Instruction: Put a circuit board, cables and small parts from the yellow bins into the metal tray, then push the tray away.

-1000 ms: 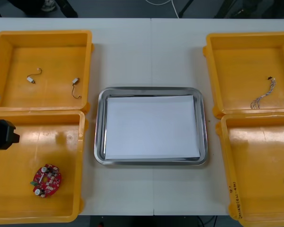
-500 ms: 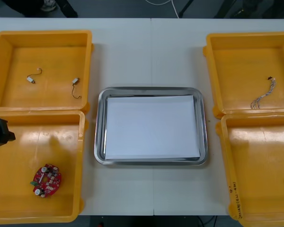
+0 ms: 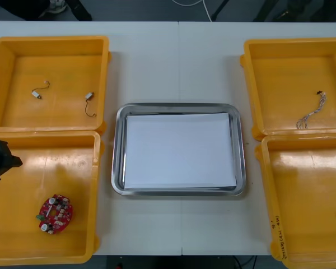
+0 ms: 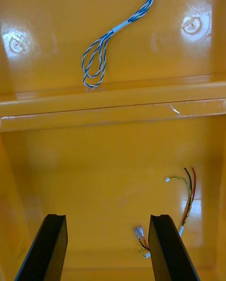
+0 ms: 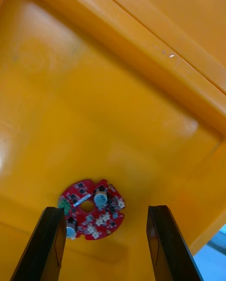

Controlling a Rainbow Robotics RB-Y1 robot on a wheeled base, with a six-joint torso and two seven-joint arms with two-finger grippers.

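A surface [image 3: 179,61] held a metal tray [image 3: 117,148] between yellow bins [image 3: 50,40]. The left gripper [image 5: 106,209], fingers [image 5: 52,243] open, hung over a red circuit board [image 5: 89,208]; the right gripper [image 4: 107,216], likewise open, over cables [image 4: 189,196].

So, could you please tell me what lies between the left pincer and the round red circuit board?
Only bare floor of the near left yellow bin, in the front view; the open left pincer sits apart from the round red circuit board.

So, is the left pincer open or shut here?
Open. The left pincer hangs over the near left yellow bin, fingers apart, the circuit board lying free beyond them; the right pincer is open too.
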